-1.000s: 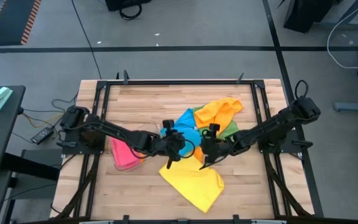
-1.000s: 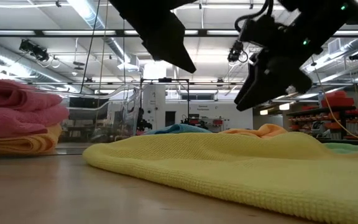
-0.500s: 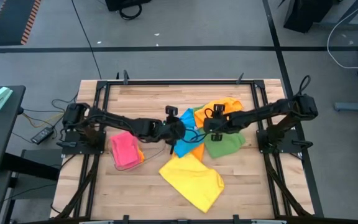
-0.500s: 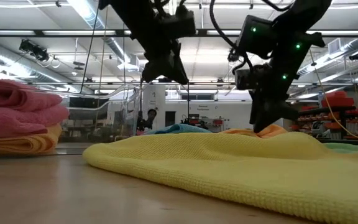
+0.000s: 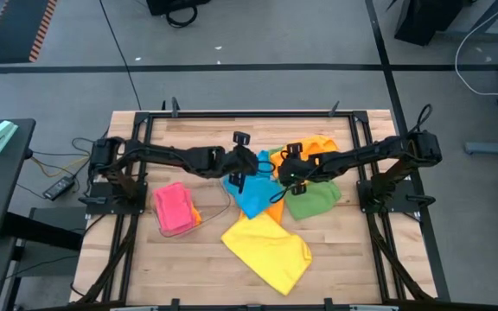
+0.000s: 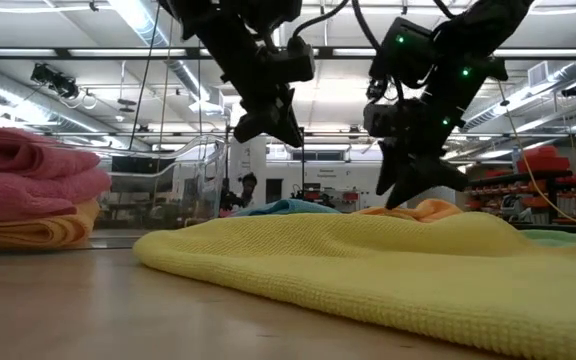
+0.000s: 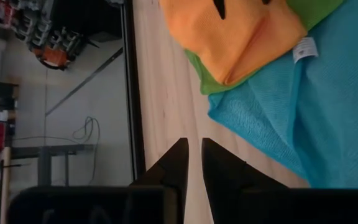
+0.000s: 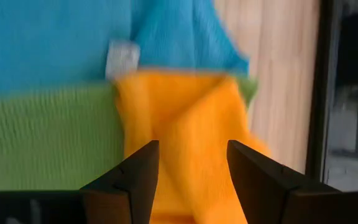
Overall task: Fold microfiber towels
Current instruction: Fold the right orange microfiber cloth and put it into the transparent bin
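Several microfiber towels lie in a loose pile mid-table: blue (image 5: 253,194), orange (image 5: 308,151), green (image 5: 311,200) and, nearer the front edge, yellow (image 5: 268,250). The orange overlaps the green and the blue (image 8: 179,124). My left gripper (image 5: 239,179) is partly open and empty above the blue towel's far-left edge (image 7: 272,118). My right gripper (image 5: 283,181) is open just over the orange towel (image 6: 428,210), its fingers on either side of a raised fold; I cannot tell whether it touches.
A folded pink towel on an orange one (image 5: 174,207) sits in a clear tray at the left and also shows in the low view (image 6: 28,190). The yellow towel (image 6: 368,270) covers only the middle of the near table. A black frame (image 5: 232,114) runs along the table's edges.
Both grippers have gone from above the yellow towel's far edge toward the table's far edge, over the pile. My right gripper has come down close to the orange towel. My left gripper stays higher, over the blue towel's edge.
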Motion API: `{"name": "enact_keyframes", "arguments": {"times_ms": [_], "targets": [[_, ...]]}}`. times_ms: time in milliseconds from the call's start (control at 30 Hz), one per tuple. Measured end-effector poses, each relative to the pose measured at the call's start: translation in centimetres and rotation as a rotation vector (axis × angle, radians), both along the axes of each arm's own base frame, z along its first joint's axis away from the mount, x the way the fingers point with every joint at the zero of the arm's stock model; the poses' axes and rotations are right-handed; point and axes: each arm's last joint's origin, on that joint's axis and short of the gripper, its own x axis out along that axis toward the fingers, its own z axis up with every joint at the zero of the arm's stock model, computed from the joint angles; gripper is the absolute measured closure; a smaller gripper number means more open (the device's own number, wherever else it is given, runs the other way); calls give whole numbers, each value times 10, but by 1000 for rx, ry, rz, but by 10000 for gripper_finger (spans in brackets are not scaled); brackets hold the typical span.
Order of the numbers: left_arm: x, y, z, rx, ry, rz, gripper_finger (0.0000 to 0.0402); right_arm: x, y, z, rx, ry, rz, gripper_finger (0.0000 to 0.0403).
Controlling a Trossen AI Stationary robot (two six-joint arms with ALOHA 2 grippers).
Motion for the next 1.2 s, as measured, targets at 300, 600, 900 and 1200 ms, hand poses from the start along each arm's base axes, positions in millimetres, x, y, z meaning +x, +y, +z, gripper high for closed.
{"name": "enact_keyframes", "arguments": {"times_ms": [300,600,900,1200], "targets": [[-3,10,-2,-30,22,6,357,-7,5,-17,-36,-31,76,206],[-3,9,-2,-33,22,5,360,-16,-1,-25,-143,69,101,206],[-3,9,-2,-35,19,6,368,-7,-13,-16,-217,30,136,206],[-3,9,-2,-45,9,17,366,-3,-21,-13,-172,-52,148,206]]}}
